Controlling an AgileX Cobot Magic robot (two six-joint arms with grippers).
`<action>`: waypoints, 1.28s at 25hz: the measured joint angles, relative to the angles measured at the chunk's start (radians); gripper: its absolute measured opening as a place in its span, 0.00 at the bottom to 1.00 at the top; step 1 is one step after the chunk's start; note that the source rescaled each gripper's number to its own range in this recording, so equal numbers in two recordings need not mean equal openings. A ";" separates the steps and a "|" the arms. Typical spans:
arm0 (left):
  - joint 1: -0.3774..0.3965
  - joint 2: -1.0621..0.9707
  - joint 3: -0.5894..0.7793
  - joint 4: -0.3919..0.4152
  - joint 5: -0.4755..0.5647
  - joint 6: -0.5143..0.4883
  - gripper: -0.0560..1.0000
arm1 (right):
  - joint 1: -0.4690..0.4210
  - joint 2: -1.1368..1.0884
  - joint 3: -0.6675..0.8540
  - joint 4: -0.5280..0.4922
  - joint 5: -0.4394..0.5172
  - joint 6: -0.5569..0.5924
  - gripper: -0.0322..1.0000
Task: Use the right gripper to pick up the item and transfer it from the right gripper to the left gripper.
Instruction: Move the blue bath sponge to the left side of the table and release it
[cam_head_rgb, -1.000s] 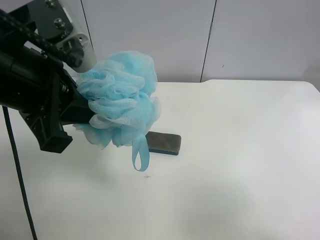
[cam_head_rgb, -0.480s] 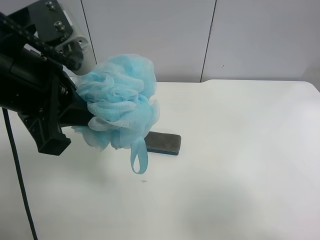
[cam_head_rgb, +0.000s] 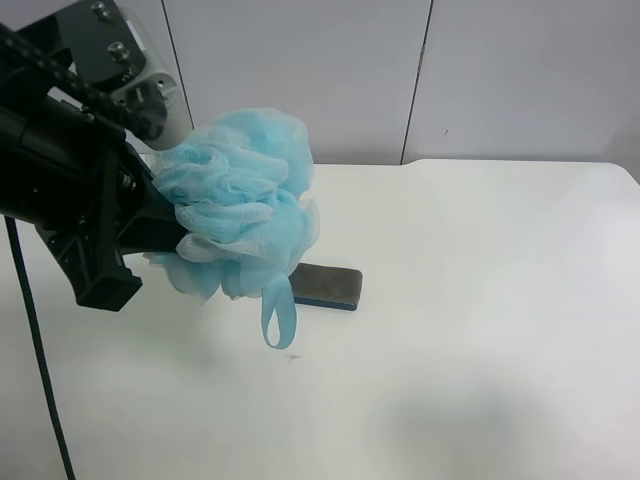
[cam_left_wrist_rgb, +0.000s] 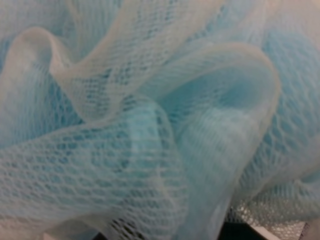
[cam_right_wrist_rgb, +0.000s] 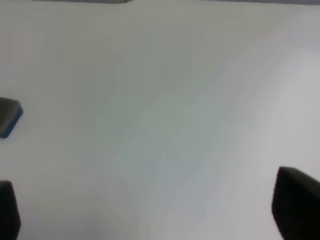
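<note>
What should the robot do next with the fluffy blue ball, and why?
Probably hold steady with the left end effector shut on the pouf: mesh fills its wrist view, while the right end effector looks open and empty over the table.

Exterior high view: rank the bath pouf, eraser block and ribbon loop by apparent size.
Largest: bath pouf.
Then eraser block and ribbon loop: they look alike, and the pouf partly hides the block, so they are left unranked.

Over the last second the left gripper (cam_head_rgb: 165, 235) has shifted a touch lower and toward the exterior high view's left, taking the pouf (cam_head_rgb: 240, 200) with it, so the ribbon loop (cam_head_rgb: 277, 318) hangs slightly nearer the table (cam_head_rgb: 480, 300).
</note>
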 joint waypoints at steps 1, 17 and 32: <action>0.000 0.000 0.000 0.000 0.000 -0.003 0.05 | -0.018 0.000 0.000 0.000 0.000 0.000 1.00; 0.390 0.163 -0.002 0.153 0.130 -0.103 0.05 | -0.036 0.000 0.000 0.000 0.000 0.000 1.00; 0.601 0.519 -0.002 0.153 -0.041 -0.078 0.05 | -0.036 0.000 0.000 0.000 0.000 0.000 1.00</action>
